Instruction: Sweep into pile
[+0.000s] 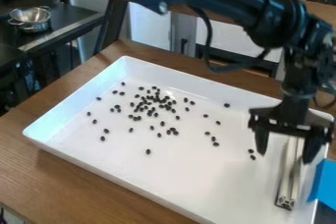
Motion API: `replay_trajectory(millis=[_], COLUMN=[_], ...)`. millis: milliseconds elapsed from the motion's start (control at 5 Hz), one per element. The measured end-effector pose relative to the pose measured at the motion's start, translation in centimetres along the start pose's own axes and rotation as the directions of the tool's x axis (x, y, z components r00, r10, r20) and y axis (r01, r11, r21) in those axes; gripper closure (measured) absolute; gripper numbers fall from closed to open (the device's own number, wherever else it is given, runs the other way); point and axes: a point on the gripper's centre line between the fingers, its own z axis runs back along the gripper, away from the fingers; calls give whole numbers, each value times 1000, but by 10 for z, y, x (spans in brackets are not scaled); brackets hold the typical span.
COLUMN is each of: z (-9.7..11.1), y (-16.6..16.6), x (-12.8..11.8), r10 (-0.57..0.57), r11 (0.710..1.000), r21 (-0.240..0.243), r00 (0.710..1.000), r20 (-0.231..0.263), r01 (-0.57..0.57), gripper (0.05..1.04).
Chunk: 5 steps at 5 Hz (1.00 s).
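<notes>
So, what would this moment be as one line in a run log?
gripper open, fingers either side of pale bar | dark beans scattered in white tray, thickest in one patch | not piled

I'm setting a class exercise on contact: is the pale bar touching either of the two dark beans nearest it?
Apart: the camera view shows bare floor of the white tray between the pale bar and the two dark beans.

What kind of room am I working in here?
Probably a kitchen, or a lab area set up like one: a metal colander stands on a dark counter at the upper left, and a robot arm hangs over a white tray of scattered dark beans on a wooden table.
</notes>
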Motion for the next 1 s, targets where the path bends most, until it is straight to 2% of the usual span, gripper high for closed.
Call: replay_trajectory(millis=[200, 400, 600, 1000], z=[-5, -14, -14, -14], y=[-6, -4, -4, 31], x=[-2, -3, -3, 3], r10=[3, 6, 1, -23], r11=[1000, 1000, 1000, 999], r21=[12, 25, 26, 39], r00=[1000, 1000, 1000, 999], r20=[5, -9, -9, -42], r01=[-3, -6, 0, 24], gripper=[115, 396, 683, 705])
